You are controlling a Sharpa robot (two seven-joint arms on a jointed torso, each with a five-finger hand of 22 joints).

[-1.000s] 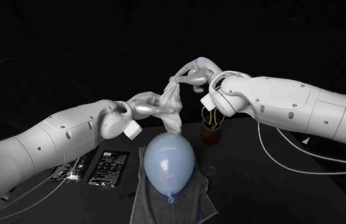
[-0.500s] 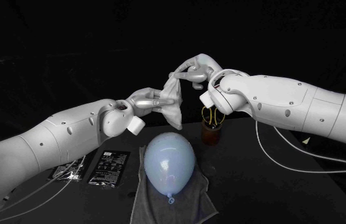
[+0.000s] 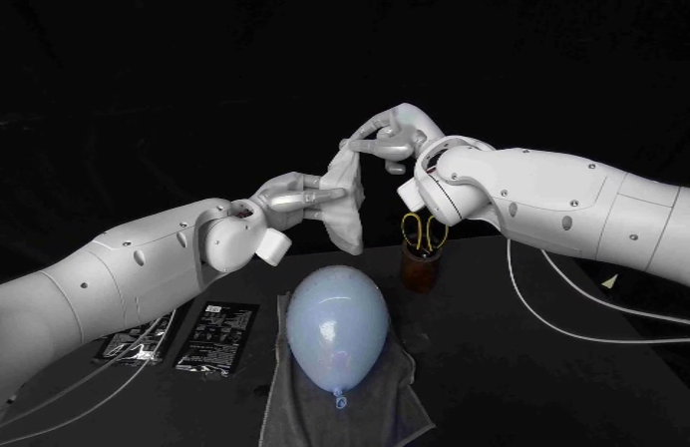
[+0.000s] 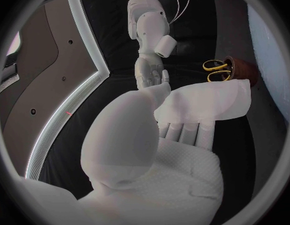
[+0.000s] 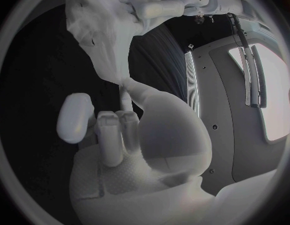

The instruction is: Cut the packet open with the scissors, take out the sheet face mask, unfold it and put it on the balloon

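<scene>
A white sheet mask (image 3: 345, 200) hangs in the air above the table, stretched between both hands. My right hand (image 3: 388, 138) pinches its upper end, and my left hand (image 3: 295, 200) grips its lower side. The mask (image 4: 207, 101) drapes over my left hand's fingers (image 4: 182, 130) in the left wrist view, and the mask (image 5: 98, 32) rises from my right hand's fingertips (image 5: 125, 92) in the right wrist view. Below them a pale blue balloon (image 3: 337, 321) lies on a grey cloth (image 3: 367, 407). Yellow-handled scissors (image 3: 420, 231) stand in a brown cup (image 3: 420, 265). The black packet (image 3: 215, 335) lies flat on the left.
A second dark packet (image 3: 137, 339) lies at the left beside the first, partly under my left arm. A white cable (image 3: 575, 325) curves over the table's right side. The brown cup (image 4: 235, 69) with the scissors (image 4: 213, 70) stands to the right of the balloon's far end.
Both hands have moved the mask a little away from the balloon, so its lower edge now hangs clear of the balloon's far end.
</scene>
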